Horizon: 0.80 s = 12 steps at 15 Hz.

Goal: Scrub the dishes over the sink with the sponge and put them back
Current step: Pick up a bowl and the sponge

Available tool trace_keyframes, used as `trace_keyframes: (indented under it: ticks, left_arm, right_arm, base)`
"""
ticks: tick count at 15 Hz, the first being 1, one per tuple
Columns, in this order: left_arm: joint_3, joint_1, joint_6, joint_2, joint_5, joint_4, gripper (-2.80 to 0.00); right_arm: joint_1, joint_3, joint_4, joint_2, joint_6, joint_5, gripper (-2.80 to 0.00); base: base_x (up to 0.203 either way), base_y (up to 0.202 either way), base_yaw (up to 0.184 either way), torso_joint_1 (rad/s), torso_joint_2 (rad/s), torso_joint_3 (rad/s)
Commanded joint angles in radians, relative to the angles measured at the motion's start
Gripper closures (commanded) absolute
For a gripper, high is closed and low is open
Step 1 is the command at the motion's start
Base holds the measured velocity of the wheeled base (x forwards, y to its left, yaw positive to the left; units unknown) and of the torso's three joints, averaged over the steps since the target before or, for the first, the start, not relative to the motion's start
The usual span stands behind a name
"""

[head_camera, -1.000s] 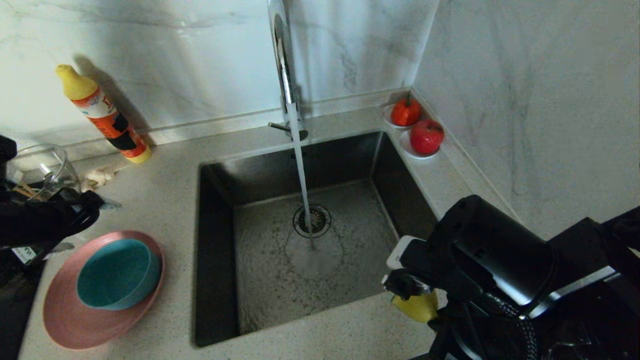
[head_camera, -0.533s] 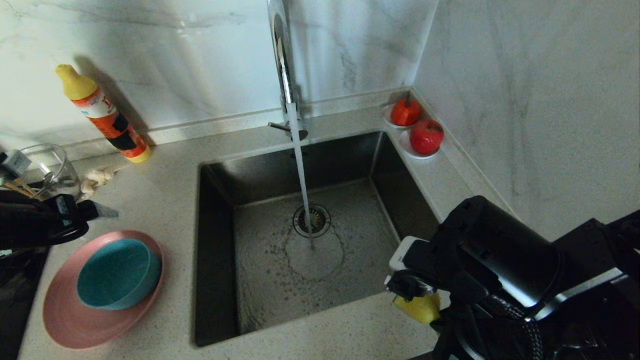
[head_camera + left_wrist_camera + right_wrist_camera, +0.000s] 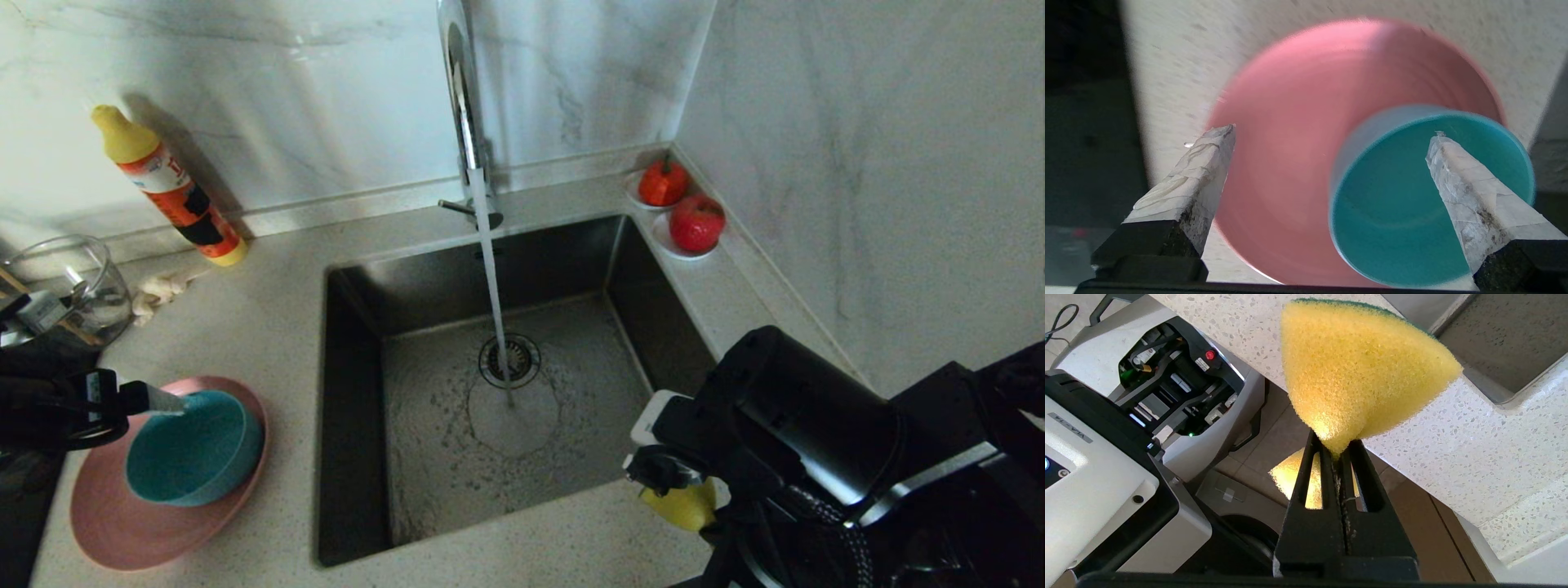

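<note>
Head cam sits up high, looking forward and down over the sink (image 3: 506,392) and the counter (image 3: 269,327) either side. Left wrist cam hangs close above the pink plate (image 3: 1298,134) and teal bowl (image 3: 1392,212), which the head view also catches at near left. Right wrist cam peers tight at the sponge (image 3: 1359,371) by the near counter edge, seen at near right from the head.

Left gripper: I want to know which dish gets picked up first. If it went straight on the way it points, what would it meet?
Probably the teal bowl: one of the left gripper's open fingers points into it, the other over the pink plate beneath. Depth is unclear.
</note>
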Motion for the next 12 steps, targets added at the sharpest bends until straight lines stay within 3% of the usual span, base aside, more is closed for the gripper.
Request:
trace_keyframes:
  ticks: [1,12]
  left_arm:
    - [0.001,0.0,-0.002,0.024,-0.009,0.004,-2.8]
    - [-0.022,0.0,-0.002,0.12,-0.003,0.043,-2.8]
  right_arm:
    - [0.0,0.0,0.003,0.002,0.0,-0.002,0.0]
    - [-0.001,0.047,-0.035,0.0,0.024,-0.002,0.0]
  base:
    - [0.0,0.0,0.0,0.0,0.0,0.0]
    - [0.0,0.0,0.0,0.0,0.0,0.0]
